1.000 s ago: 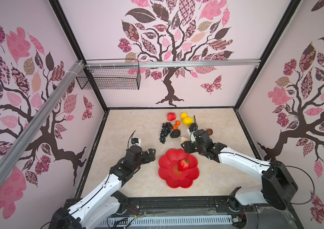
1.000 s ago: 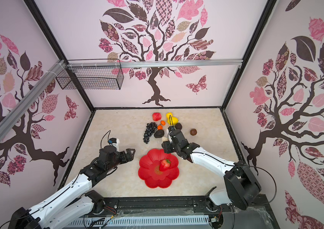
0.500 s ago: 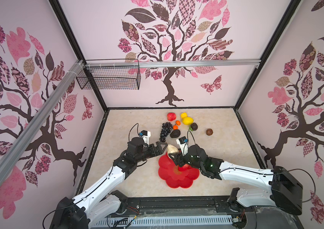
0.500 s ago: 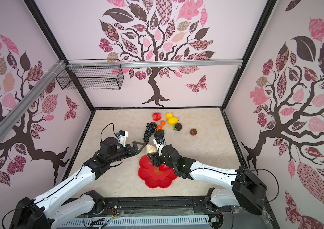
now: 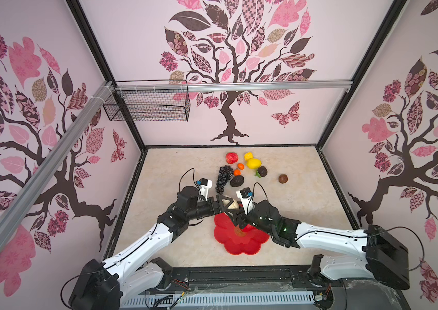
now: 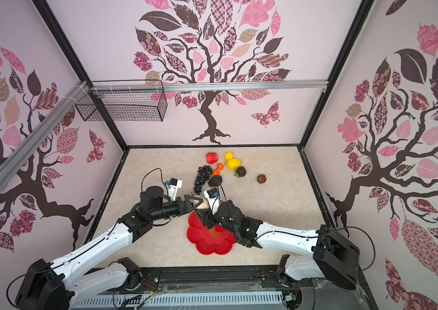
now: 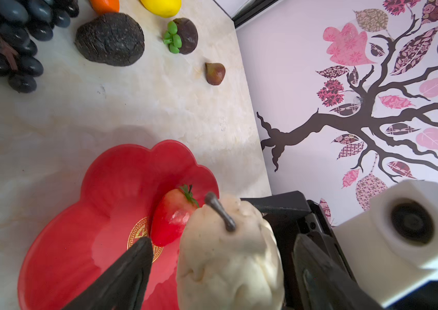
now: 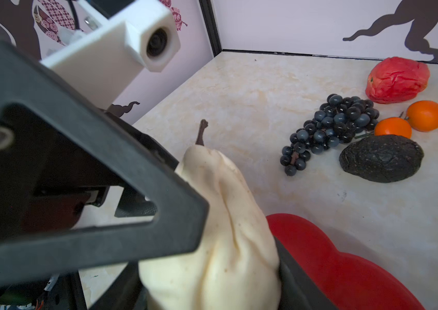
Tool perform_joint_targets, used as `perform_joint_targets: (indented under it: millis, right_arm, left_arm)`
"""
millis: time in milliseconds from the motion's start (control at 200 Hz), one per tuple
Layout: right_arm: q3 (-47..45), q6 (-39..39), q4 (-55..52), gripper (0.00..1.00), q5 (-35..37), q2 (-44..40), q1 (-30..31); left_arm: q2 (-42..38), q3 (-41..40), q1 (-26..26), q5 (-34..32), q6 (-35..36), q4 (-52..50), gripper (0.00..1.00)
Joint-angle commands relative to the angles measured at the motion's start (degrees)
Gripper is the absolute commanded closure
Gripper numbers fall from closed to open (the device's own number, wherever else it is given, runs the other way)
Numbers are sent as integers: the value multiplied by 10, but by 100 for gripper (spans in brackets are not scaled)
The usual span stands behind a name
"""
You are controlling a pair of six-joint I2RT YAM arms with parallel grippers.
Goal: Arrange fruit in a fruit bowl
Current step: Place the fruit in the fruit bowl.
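My right gripper (image 8: 209,281) is shut on the cream pear (image 8: 212,241), which it holds stem up over the far rim of the red fruit bowl (image 5: 242,241). My left gripper (image 7: 220,268) is open, one finger on each side of the same pear (image 7: 228,255), with gaps showing. In both top views the two grippers (image 5: 228,208) (image 6: 205,214) meet at the pear (image 6: 203,204). A strawberry (image 7: 172,217) lies in the bowl (image 7: 78,228) beside the gold emblem. The rest of the fruit lies on the table beyond the bowl.
Beyond the bowl lie a black grape bunch (image 5: 223,177), a red apple (image 5: 231,157), a lemon (image 5: 254,163), two small oranges (image 5: 240,166), a dark avocado (image 5: 236,181) and a brown fruit (image 5: 283,178). A wire basket (image 5: 148,103) hangs on the back wall.
The right arm carried the pear from the fruit pile to the bowl's far rim. The left arm swung in to meet it, and its jaws have narrowed around the pear.
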Motion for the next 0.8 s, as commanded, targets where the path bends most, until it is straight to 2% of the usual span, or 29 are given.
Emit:
perform_joint_targets:
  millis: [0, 300, 570, 795]
  right_arm:
    - [1, -12, 23, 48, 13, -13, 7]
    - [4, -11, 26, 48, 21, -3, 11]
    - [11, -7, 20, 44, 33, 7, 12]
    - [12, 8, 11, 36, 45, 4, 12]
  left_arm:
    - [4, 29, -5, 9, 2, 12, 20]
    - [12, 31, -9, 15, 6, 13, 29]
    - [16, 34, -10, 16, 13, 12, 47]
    - [9, 50, -10, -10, 41, -30, 51]
